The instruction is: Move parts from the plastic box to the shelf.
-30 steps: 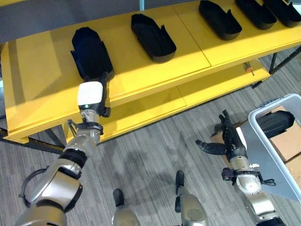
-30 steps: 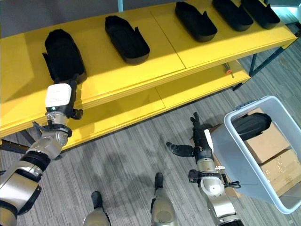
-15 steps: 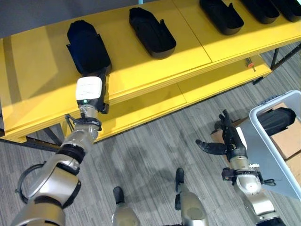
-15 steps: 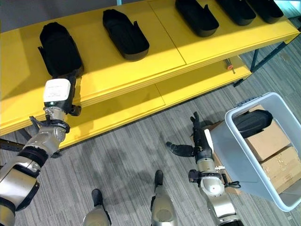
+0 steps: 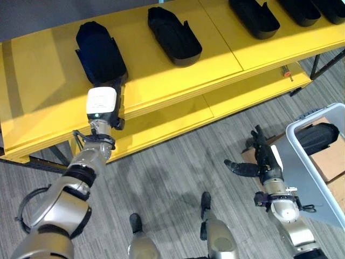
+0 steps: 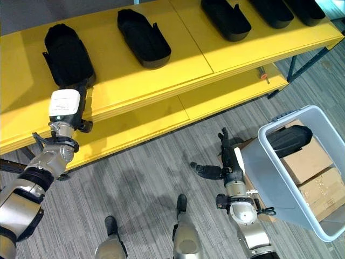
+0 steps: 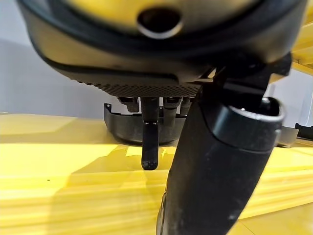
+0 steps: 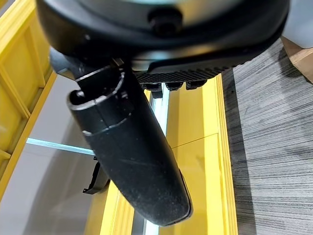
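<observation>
Five on top board: black moulded parts in a row along the yellow shelf (image 5: 48,70), well apart from one another.
Leftmost part (image 5: 99,51): near the shelf's left end, its near end close to the front edge, just beyond the left hand.
Second part (image 5: 173,36): middle of the top board, lying at a slant, short of the front edge.
Further parts: three more toward the shelf's right end, cut by the frame's top edge.
Left hand (image 5: 102,102): at the shelf's front edge, right at the leftmost part's near end; in the wrist view, fingers (image 7: 149,147) straight, tips just short of the part, thumb free; released, grasping nothing.
Right hand (image 6: 225,159): above the grey floor, just beside the plastic box's left wall, fingers straight, thumb spread; holding nothing.
Plastic box (image 6: 269,178): grey, on the floor, close to the shelf's right end.
Inside the box: one black part (image 6: 288,139) at the far end, cardboard boxes (image 6: 307,162) beside it.
Lower board: small orange-handled tool (image 5: 286,74) near its right end.
</observation>
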You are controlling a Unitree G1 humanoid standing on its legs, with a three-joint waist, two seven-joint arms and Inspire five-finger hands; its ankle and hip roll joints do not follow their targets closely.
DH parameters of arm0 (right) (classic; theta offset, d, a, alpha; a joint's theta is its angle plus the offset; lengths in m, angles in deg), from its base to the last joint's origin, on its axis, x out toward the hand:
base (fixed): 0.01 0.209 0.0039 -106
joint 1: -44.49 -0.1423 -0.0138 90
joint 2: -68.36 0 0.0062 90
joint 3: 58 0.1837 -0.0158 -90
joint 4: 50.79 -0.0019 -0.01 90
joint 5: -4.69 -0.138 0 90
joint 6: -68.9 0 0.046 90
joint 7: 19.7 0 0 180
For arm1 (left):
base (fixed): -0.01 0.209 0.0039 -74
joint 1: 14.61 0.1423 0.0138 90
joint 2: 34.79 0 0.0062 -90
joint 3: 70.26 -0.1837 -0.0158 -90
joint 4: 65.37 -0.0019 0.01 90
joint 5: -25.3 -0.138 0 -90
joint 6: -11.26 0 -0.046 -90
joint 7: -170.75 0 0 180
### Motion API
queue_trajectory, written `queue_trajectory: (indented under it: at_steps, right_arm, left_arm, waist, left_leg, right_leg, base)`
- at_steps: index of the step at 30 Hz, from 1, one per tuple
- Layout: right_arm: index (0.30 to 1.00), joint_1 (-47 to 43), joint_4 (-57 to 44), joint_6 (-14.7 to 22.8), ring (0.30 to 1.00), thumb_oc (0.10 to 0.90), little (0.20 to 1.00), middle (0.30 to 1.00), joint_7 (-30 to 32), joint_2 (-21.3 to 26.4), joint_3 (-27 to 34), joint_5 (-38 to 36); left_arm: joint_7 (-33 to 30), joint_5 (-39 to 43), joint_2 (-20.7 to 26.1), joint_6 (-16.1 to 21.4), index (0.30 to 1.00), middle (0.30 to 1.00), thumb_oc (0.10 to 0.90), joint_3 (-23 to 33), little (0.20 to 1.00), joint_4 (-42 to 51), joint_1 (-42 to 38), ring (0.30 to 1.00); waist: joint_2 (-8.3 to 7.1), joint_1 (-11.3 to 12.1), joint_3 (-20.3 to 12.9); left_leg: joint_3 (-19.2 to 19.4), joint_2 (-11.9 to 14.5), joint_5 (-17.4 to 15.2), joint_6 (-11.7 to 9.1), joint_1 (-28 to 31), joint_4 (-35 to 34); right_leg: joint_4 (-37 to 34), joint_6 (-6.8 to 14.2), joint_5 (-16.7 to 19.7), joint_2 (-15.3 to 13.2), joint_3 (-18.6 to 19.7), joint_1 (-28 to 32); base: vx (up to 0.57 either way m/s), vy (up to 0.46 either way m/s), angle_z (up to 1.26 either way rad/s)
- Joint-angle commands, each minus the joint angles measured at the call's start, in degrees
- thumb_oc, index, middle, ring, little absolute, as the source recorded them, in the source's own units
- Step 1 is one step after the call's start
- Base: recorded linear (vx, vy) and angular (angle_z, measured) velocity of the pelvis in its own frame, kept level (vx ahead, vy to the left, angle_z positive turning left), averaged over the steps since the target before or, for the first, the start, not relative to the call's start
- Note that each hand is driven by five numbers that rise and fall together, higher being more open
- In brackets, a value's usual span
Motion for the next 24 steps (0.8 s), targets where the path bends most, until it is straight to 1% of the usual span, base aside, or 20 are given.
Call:
queue_trajectory:
  at_steps: [1,6,9,11,12,13,15,17,18,19,20,21,23,24]
  right_arm:
    - [1.0,-6.1,-4.4,6.4,1.0,0.9,1.0,1.0,1.4,3.4,2.6,-0.5]
    - [1.0,-6.7,-3.8,6.2,1.0,0.9,1.0,1.0,1.3,3.4,2.4,-0.2]
    - [1.0,-6.6,-3.6,6.1,1.0,0.9,1.0,1.0,1.2,3.3,2.6,0.0]
    - [1.0,-6.1,-3.4,5.9,1.0,0.9,1.0,1.0,1.4,3.1,3.4,0.4]
    - [1.0,-5.4,-3.4,5.7,1.0,0.9,1.0,1.0,1.5,3.0,4.1,0.6]
    - [1.0,-5.3,-3.4,5.7,1.0,0.9,1.0,1.0,1.5,3.0,4.1,0.6]
    - [1.0,-4.9,-3.4,5.5,1.0,0.9,1.0,1.0,1.6,2.7,4.7,0.9]
    - [1.0,-3.9,-3.5,5.2,1.0,0.9,1.0,1.0,1.6,2.5,6.0,1.2]
    - [1.0,-3.9,-3.5,5.2,1.0,0.9,1.0,1.0,1.6,2.6,6.0,1.2]
    - [1.0,-3.3,-3.5,5.0,1.0,0.9,1.0,1.0,1.8,2.2,7.1,1.5]
    - [1.0,-3.0,-3.5,4.9,1.0,0.9,1.0,1.0,1.8,2.2,7.4,1.7]
    - [1.0,-2.8,-3.7,4.8,1.0,0.9,1.0,1.0,2.0,1.9,7.9,1.9]
    - [1.0,-2.1,-4.0,4.6,1.0,0.9,1.0,1.0,1.9,1.8,8.5,2.1]
    - [1.0,-1.9,-4.0,4.6,1.0,0.9,1.0,1.0,1.8,1.9,9.0,2.2]
  left_arm:
    - [0.2,0.2,1.6,1.8,1.0,1.0,0.9,-0.1,1.0,-1.5,-3.7,1.0]
    - [0.4,0.6,2.1,2.1,1.0,1.0,0.9,1.2,1.0,0.4,-1.3,1.0]
    - [0.4,0.4,2.2,2.2,1.0,1.0,0.9,2.4,1.0,2.1,0.7,1.0]
    - [0.5,0.4,1.8,2.5,1.0,1.0,0.9,4.7,1.0,6.2,4.7,1.0]
    - [0.5,-0.1,1.6,2.9,1.0,1.0,0.9,6.6,1.0,9.8,8.2,1.0]
    - [0.6,-0.1,1.6,2.8,1.0,1.0,0.9,6.8,1.0,10.1,8.5,1.0]
    - [0.8,-0.3,1.0,3.0,1.0,1.0,0.9,8.5,1.0,11.9,11.7,1.0]
    - [1.3,-1.0,-0.1,3.6,1.0,1.0,0.9,11.4,1.0,16.9,17.4,1.0]
    - [1.4,-1.1,-0.1,3.6,1.0,1.0,0.9,11.6,1.0,17.1,17.7,1.0]
    - [1.9,-1.3,-1.4,4.1,1.0,1.0,0.9,13.4,1.0,20.3,21.7,1.0]
    - [2.2,-1.4,-1.4,4.3,1.0,1.0,0.9,14.6,1.0,21.9,23.6,1.0]
    - [2.3,-0.9,-2.1,4.6,1.0,1.0,0.9,15.7,1.0,23.3,25.7,1.0]
    - [3.0,-1.1,-2.5,5.1,1.0,1.0,0.9,17.4,1.0,26.0,29.0,1.0]
    - [3.1,-1.3,-2.5,5.4,1.0,1.0,0.9,17.9,1.0,27.0,30.1,1.0]
  waist:
    - [-0.5,-0.3,-1.4]
    - [0.83,0.2,-2.9]
    - [1.17,0.3,-3.4]
    - [1.82,0.8,-4.2]
    - [2.25,1.1,-4.8]
    - [2.28,1.0,-4.8]
    - [2.61,1.2,-5.3]
    - [3.21,1.6,-6.1]
    - [3.24,1.6,-6.1]
    - [3.52,1.8,-6.7]
    - [3.79,1.9,-7.0]
    - [3.83,2.2,-7.2]
    - [4.23,2.4,-7.6]
    - [4.26,2.4,-7.7]
  left_leg:
    - [2.6,-0.7,-3.4,1.0,3.5,-0.4]
    - [2.4,-1.1,-3.7,1.0,4.3,-0.4]
    - [2.3,-1.3,-3.9,1.1,4.7,-0.4]
    - [2.1,-1.4,-4.1,1.0,5.2,-0.4]
    - [1.9,-1.5,-4.2,1.0,5.6,-0.4]
    - [1.9,-1.5,-4.3,1.0,5.7,-0.4]
    - [1.8,-1.5,-4.3,1.0,6.1,-0.4]
    - [1.7,-1.5,-4.4,0.9,6.7,-0.4]
    - [1.7,-1.5,-4.5,0.9,6.7,-0.4]
    - [1.6,-1.7,-4.0,0.9,6.7,-0.4]
    - [1.5,-1.6,-4.4,0.8,7.1,-0.4]
    - [1.4,-1.7,-4.0,0.8,7.1,-0.4]
    - [1.2,-1.5,-4.3,0.6,7.5,-0.4]
    - [1.2,-1.5,-3.9,0.7,7.4,-0.4]
  right_leg:
    - [8.8,1.2,-3.9,-4.6,-2.0,-3.1]
    - [8.8,1.1,-4.2,-4.8,-2.3,-1.7]
    - [8.7,1.1,-4.3,-4.9,-2.5,-1.1]
    - [8.9,1.1,-4.6,-5.0,-2.7,-0.3]
    - [8.8,0.9,-4.8,-5.1,-2.9,0.6]
    - [8.8,0.9,-4.8,-5.1,-2.9,0.6]
    - [8.7,0.9,-4.9,-5.1,-3.1,1.3]
    - [8.4,0.8,-5.0,-5.1,-3.4,2.3]
    - [8.4,0.8,-5.0,-5.0,-3.4,2.4]
    - [8.0,0.6,-4.7,-5.2,-3.7,2.8]
    - [7.9,0.7,-5.1,-5.1,-3.8,3.3]
    - [7.9,0.5,-4.8,-5.1,-4.0,3.5]
    - [7.8,0.6,-5.3,-5.0,-4.3,4.4]
    - [7.8,0.4,-4.9,-5.1,-4.4,4.3]
  base:
    - [0.0,0.015,-0.04]
    - [0.0,0.006,-0.02]
    - [0.0,0.0,0.0]
    - [0.02,-0.001,0.01]
    - [0.0,0.0,0.0]
    - [0.0,0.0,0.0]
    - [0.0,0.0,0.0]
    - [0.0,0.0,0.0]
    - [0.0,0.0,0.0]
    - [0.0,0.0,0.0]
    - [0.0,0.0,0.0]
    - [0.0,0.0,0.0]
    - [-0.01,-0.018,0.06]
    - [-0.01,-0.02,0.1]
